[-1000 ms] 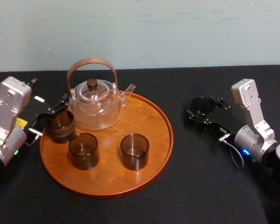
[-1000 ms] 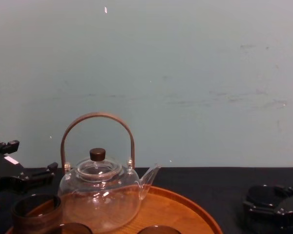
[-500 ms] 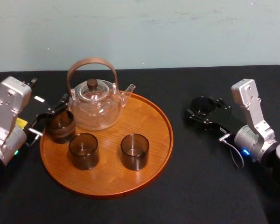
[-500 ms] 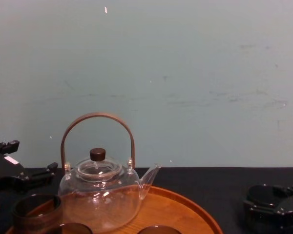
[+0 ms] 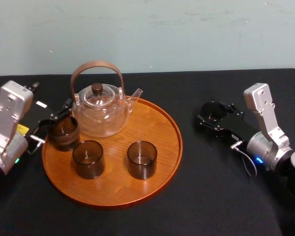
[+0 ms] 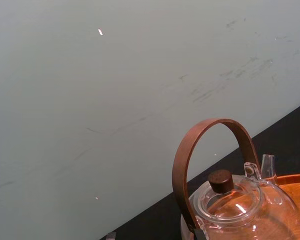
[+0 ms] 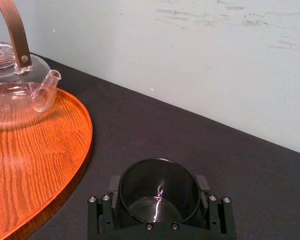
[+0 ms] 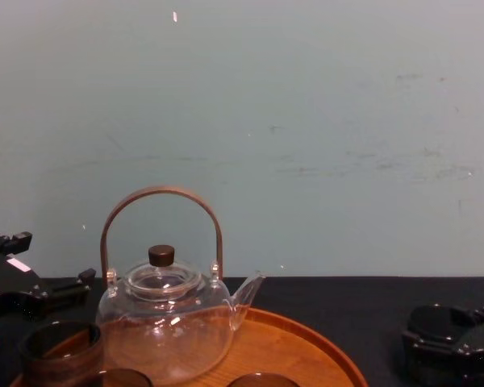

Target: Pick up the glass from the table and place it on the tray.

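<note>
The right gripper [image 5: 214,114] sits low over the black table [image 5: 211,196], well to the right of the tray [image 5: 160,123]. In the right wrist view its jaws are clamped on the glass [image 7: 159,197], one pad against each side of the dark, empty cup. The glass is upright and apart from the tray's rim; it may be resting on the table, though I cannot tell for sure. The left gripper [image 5: 56,119] is at the tray's left edge beside a second dark glass [image 5: 64,132]; whether it grips that one I cannot tell. A clear teapot [image 5: 99,110] and two more dark glasses [image 5: 88,158] stand on the tray
</note>
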Motion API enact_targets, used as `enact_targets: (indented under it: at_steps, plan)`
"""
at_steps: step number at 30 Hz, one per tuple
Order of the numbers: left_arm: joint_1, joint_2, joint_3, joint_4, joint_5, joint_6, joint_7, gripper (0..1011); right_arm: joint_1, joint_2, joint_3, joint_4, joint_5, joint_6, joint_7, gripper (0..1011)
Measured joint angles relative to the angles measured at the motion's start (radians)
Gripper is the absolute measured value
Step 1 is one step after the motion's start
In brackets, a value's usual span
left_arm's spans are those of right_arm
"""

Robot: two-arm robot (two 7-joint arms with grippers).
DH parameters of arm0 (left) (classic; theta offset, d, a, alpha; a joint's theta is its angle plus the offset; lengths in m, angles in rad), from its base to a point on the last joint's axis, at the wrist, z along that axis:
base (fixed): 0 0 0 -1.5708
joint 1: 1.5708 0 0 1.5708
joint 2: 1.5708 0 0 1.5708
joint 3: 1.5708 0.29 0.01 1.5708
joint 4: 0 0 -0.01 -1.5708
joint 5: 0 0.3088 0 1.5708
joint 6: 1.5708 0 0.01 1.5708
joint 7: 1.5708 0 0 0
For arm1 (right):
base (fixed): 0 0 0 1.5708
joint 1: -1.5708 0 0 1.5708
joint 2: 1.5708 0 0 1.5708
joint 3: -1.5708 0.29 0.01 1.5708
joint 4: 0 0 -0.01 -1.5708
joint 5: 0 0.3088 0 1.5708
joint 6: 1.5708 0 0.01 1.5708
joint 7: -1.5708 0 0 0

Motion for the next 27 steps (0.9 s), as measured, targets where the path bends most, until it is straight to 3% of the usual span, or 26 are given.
enact_targets:
  at_steps: [6, 18, 27]
  plan:
    - [0.000, 0.000, 0.000, 0.000, 0.000, 0.000, 0.000, 1001, -0.002, 0.003, 0.005, -0.017, 0.013, 0.011, 0.012, 917]
    - [0.000, 0.000, 0.000, 0.000, 0.000, 0.000, 0.000, 1001, -0.028, 0.044, 0.017, -0.178, 0.083, 0.047, 0.059, 916]
    - [0.000, 0.000, 0.000, 0.000, 0.000, 0.000, 0.000, 1001, -0.024, 0.053, -0.034, -0.247, 0.106, 0.057, 0.097, 916]
